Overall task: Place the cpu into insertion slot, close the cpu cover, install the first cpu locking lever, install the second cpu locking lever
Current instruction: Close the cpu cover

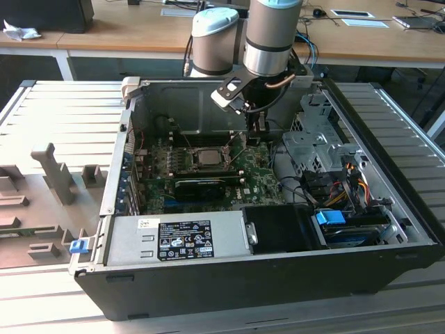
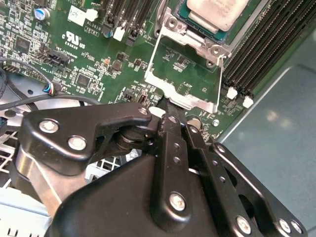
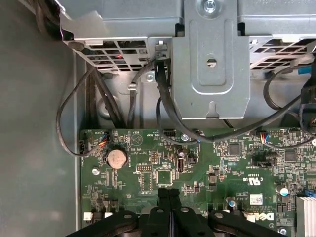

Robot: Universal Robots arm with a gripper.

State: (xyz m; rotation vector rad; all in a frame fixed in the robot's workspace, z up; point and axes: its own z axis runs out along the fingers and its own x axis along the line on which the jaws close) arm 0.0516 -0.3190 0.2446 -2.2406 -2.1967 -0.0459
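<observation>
We saw tool (image 2: 165, 107) pinched shut, nothing clearly held, tip at open cover (image 2: 177, 95) edge; cpu (image 1: 207, 156) lay at tool's 8 o'clock, exterior view.

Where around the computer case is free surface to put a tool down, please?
Free: the ribbed table at the exterior view's right of the case. Crowded: the grey fixtures at its left, and inside, cables and the gripper.

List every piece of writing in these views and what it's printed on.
Black-and-white label on the power supply, exterior view: too small to read.
White sticker on the motherboard, first wrist view: too small to read.
White markings printed on the motherboard, second wrist view: tilted and tiny, not safely readable.
The DELL logo on the motherboard, first wrist view, can be quoted reliably.
</observation>
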